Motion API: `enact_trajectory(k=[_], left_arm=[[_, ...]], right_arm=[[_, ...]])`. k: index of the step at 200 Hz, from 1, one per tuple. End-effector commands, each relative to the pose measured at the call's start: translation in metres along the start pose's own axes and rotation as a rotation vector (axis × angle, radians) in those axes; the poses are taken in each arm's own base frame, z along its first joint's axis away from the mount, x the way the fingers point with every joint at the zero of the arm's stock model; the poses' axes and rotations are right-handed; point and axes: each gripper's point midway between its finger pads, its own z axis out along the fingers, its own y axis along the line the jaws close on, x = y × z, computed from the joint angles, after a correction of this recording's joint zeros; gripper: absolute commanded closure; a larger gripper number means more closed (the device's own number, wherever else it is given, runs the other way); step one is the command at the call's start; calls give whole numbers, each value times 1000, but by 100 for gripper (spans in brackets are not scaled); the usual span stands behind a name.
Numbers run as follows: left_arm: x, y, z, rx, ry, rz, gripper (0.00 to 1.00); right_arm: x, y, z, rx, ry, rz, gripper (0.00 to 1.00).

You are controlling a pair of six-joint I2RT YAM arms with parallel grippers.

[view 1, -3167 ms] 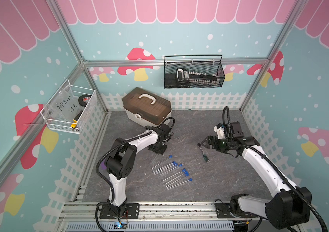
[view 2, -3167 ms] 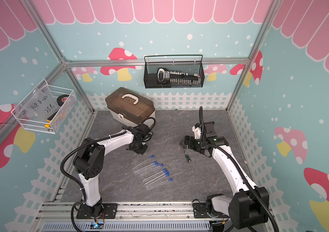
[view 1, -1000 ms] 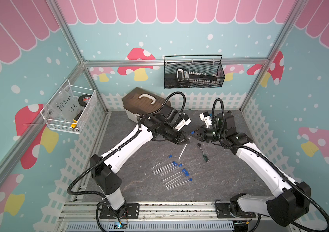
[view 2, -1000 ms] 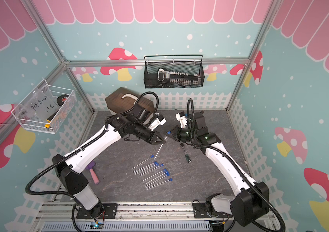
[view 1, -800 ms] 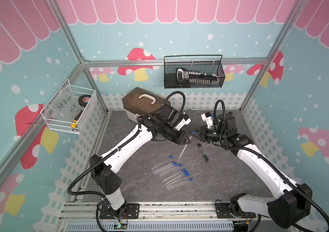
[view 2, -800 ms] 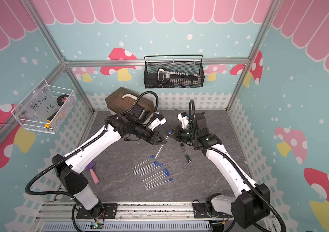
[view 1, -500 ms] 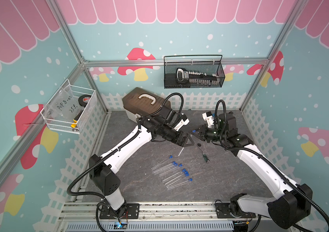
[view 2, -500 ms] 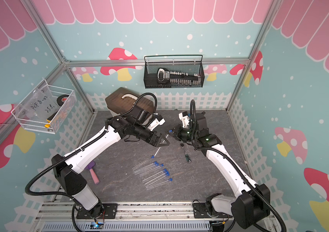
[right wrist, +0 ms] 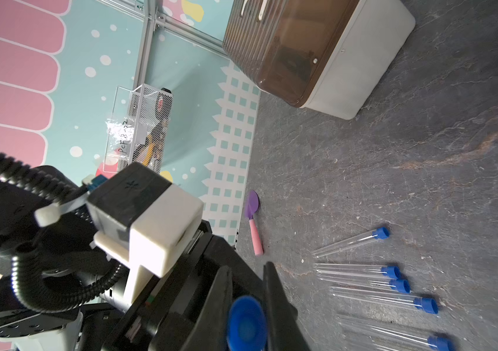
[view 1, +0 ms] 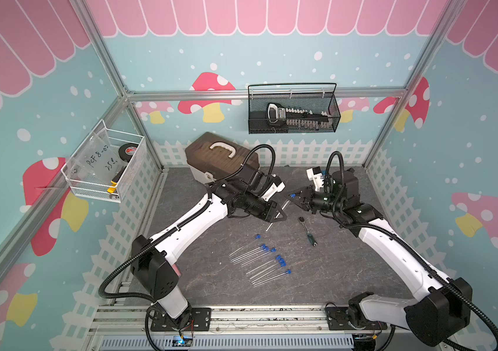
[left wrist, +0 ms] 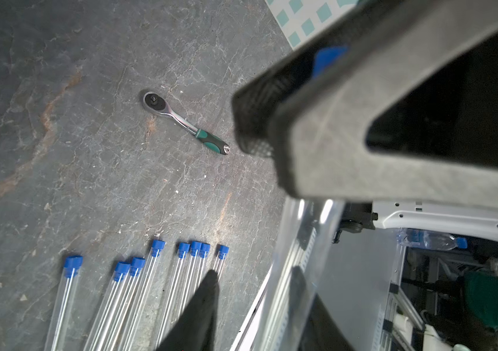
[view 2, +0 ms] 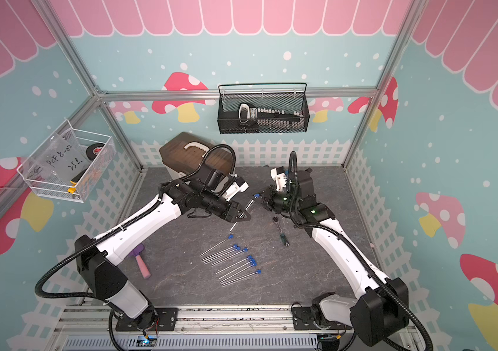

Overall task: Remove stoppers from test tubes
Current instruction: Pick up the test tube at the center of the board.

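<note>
One stopper [right wrist: 246,325] was still on its tube and pinched in the right gripper [right wrist: 247,269], at 3 o'clock of the left gripper [view 1: 278,214]. Within the last second the left jaws had sprung wide and narrowed again round the tube [view 1: 269,226]; we could not tell whether they gripped it. We judged no tube done yet, with eight capped test tubes [right wrist: 348,243] waiting at 6 o'clock.

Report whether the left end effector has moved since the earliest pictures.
Yes. In a top view the left end effector has swung rightward, away from the toolbox, and now hangs close to the wrench, which has not shifted.
</note>
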Motion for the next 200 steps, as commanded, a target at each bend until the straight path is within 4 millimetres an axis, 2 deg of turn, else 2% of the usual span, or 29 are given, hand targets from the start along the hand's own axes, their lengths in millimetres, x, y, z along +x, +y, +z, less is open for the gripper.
enact_trajectory(k=[1, 25, 60, 86, 117, 146, 155, 162, 167, 178, 187, 200], left_arm=[[-10, -5, -11, -4, -41, 36, 66], [-12, -5, -9, 7, -36, 31, 62], [-17, -4, -10, -4, -44, 42, 72], [-12, 0, -11, -35, -12, 58, 100], [-4, 10, -13, -91, 24, 71, 100], [1, 18, -15, -139, 41, 117, 100], [6, 13, -16, -109, 63, 180, 100], [9, 16, -16, -137, 71, 213, 100], [10, 19, -17, -169, 70, 241, 100], [13, 22, -19, -215, 70, 315, 100], [17, 21, -21, -231, 75, 382, 100], [20, 20, -22, -252, 82, 452, 100]], right_arm=[[4, 2, 2, -32, 19, 21, 89], [5, 0, 3, -37, 15, 34, 88], [7, -1, 4, -40, 20, 38, 86], [6, -2, 3, -34, 15, 31, 76], [7, -4, 4, -26, 18, 26, 60], [6, -9, -9, 58, 44, -13, 31], [5, -12, -19, 120, 54, -33, 29], [3, -14, -26, 171, 55, -76, 26], [9, -23, -32, 235, 81, -72, 23], [15, -27, -41, 297, 130, -111, 20], [25, -26, -43, 290, 194, -85, 20], [44, -14, -39, 183, 287, -20, 21]])
